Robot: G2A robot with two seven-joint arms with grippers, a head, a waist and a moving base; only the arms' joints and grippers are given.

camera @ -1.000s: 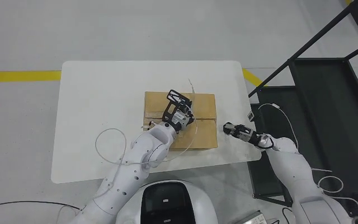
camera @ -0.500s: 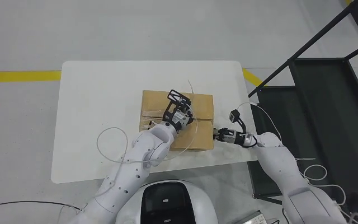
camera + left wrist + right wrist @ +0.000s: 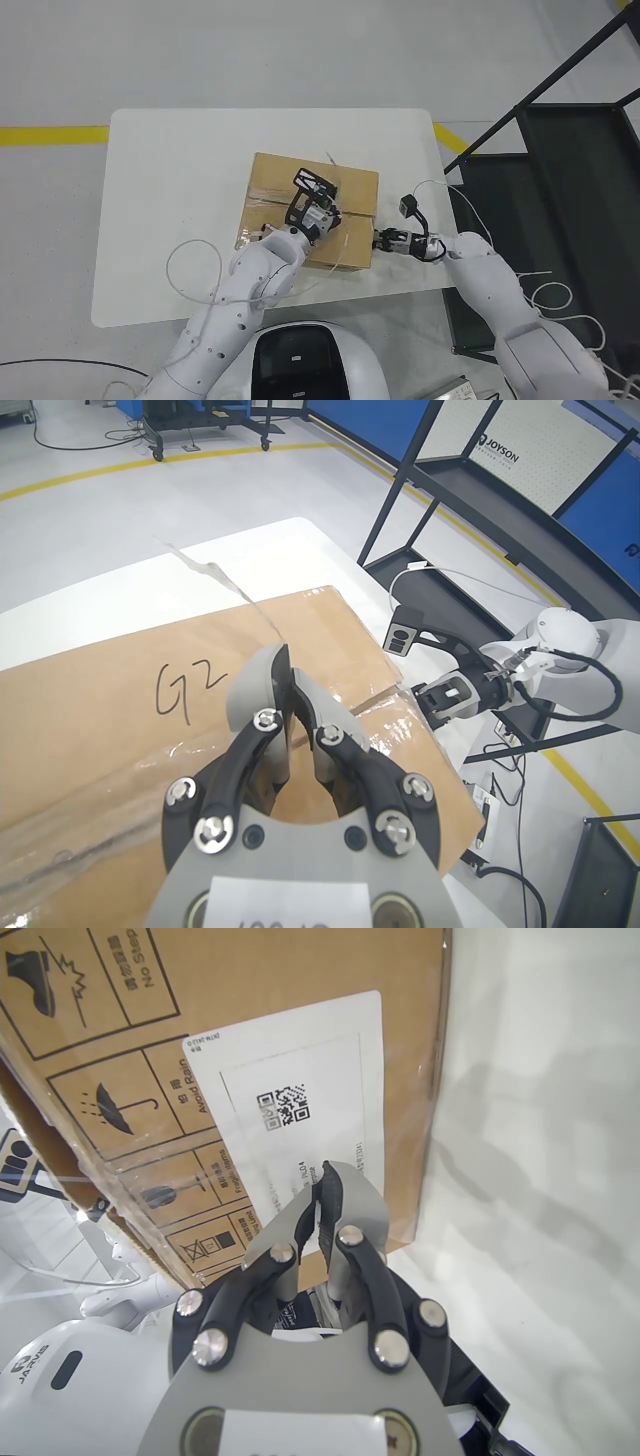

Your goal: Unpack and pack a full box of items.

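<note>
A taped brown cardboard box (image 3: 275,185) lies on the white table (image 3: 160,170), its top (image 3: 100,700) marked by hand. My left gripper (image 3: 312,182) hovers over the box's middle seam, shut (image 3: 286,662) on a clear tape strip (image 3: 215,572) that rises free from the fingertips. My right gripper (image 3: 381,240) is shut, with its tips (image 3: 324,1178) at the box's right side wall (image 3: 100,1053), against the white label (image 3: 300,1078). The left wrist view shows that gripper (image 3: 425,700) at the box's edge.
A black metal shelf rack (image 3: 560,170) stands close to the table's right edge, with white cables on it. A thin white cable (image 3: 190,255) loops over the table's front left. Bare tabletop lies left of and behind the box.
My right gripper moved left from beside the table's edge up to the box's side. The box shifted left and turned slightly. The left gripper stayed over the seam, drifting slightly left.
</note>
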